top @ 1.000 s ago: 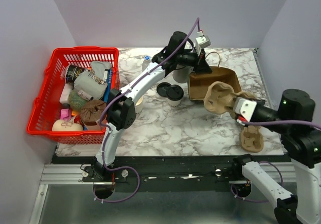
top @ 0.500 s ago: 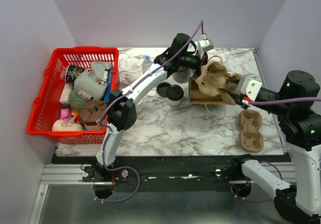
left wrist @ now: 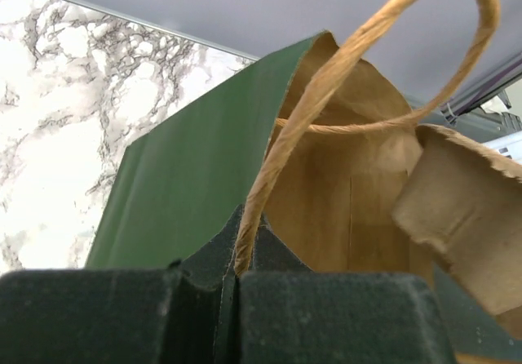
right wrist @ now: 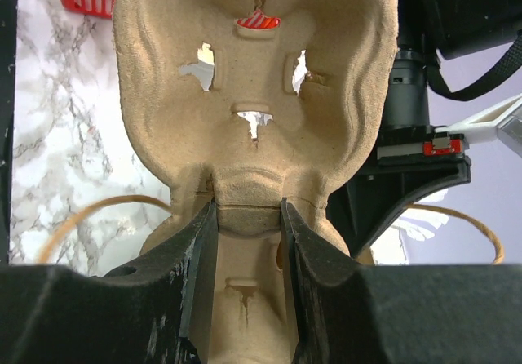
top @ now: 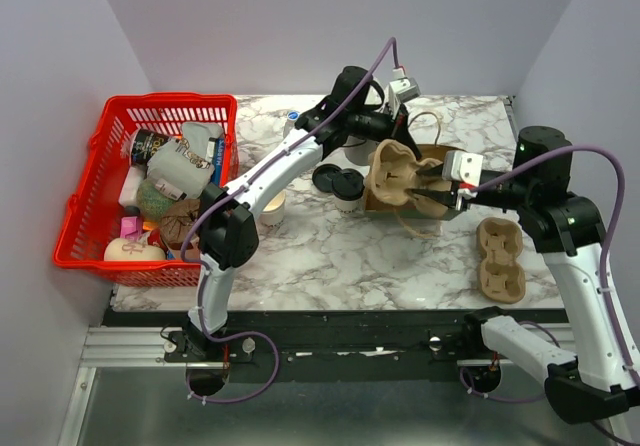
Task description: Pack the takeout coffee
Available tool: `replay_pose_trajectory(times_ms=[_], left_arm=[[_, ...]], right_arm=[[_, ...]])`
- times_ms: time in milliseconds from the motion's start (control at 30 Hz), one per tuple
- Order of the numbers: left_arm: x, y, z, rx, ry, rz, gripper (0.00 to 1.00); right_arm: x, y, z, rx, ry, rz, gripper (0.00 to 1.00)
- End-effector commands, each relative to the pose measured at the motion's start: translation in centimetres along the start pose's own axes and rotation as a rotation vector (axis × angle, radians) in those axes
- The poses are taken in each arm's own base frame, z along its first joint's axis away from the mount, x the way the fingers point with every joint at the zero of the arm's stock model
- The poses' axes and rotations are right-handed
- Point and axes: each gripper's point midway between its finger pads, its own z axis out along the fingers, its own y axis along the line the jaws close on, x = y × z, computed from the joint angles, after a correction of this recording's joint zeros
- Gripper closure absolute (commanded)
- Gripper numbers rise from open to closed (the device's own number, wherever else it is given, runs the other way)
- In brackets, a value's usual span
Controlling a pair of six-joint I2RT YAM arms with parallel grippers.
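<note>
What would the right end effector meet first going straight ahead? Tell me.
Probably the left arm: the right end effector, shut on the cup carrier, points across above the paper bag. Depth unclear.

I see a red basket point(top: 170, 98) full of stuff on my far left, and a brown cup tray point(top: 500, 259) lying near right.

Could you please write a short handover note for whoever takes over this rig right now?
Left gripper shut on the twine handle of the paper bag, holding it up.
Right gripper shut on the pulp cup carrier, at the bag's mouth.
Takeout coffee stands lidded on the table beside the bag, untouched.
Done: carrier gripped, at the bag.
Left: seat the carrier, load the coffee.
</note>
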Motion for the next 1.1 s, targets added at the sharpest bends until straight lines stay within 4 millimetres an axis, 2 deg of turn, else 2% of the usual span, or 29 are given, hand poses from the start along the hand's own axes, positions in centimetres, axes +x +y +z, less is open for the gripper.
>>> replay_pose_trajectory(times_ms=[0,167,367,467,567,667,733,800,867,1067], left_arm=[[-1.2,-2.6,-1.1,0.028,-0.002,0.036,1.00],[-0.6,-2.6,-1.3,0.029,0.011,0.023,1.00],[-0.4,-3.0,-1.4,0.038,0.015,0.012,1.00],[0.0,-3.2,-1.5,0.039,0.020,0.002,1.00],[0.6,-3.2,-1.5,0.036,0.030,-0.006,1.00],[1.1,-3.1,-1.7,0.029,0.038,-0.012,1.00],[1.2,-3.1,-1.7,0.027,0.041,-0.011,1.00],[1.1,-3.2,-1.8,0.028,0.040,-0.005,1.00],[0.7,-3.5,-1.9,0.031,0.033,0.009,1.00],[0.8,-4.1,-2.4,0.034,0.040,0.026,1.00]], right_arm=[[-3.2,-0.7,0.7,-0.031,-0.120,-0.045,0.67],[-5.2,-0.6,0.1,-0.040,-0.154,-0.051,0.67],[-3.7,0.2,0.6,-0.057,-0.130,-0.034,0.67],[-3.8,0.1,0.7,-0.051,-0.143,-0.030,0.67],[-4.7,-0.7,0.7,-0.036,-0.167,-0.033,0.67],[-7.9,-1.7,0.0,-0.026,-0.233,-0.023,0.67],[-9.2,-1.7,-0.3,-0.036,-0.257,-0.010,0.67],[-8.6,-1.3,-0.1,-0.048,-0.240,0.000,0.67],[-6.8,-0.8,0.3,-0.053,-0.200,0.003,0.68],[-3.0,0.4,1.5,-0.076,-0.126,0.016,0.68]])
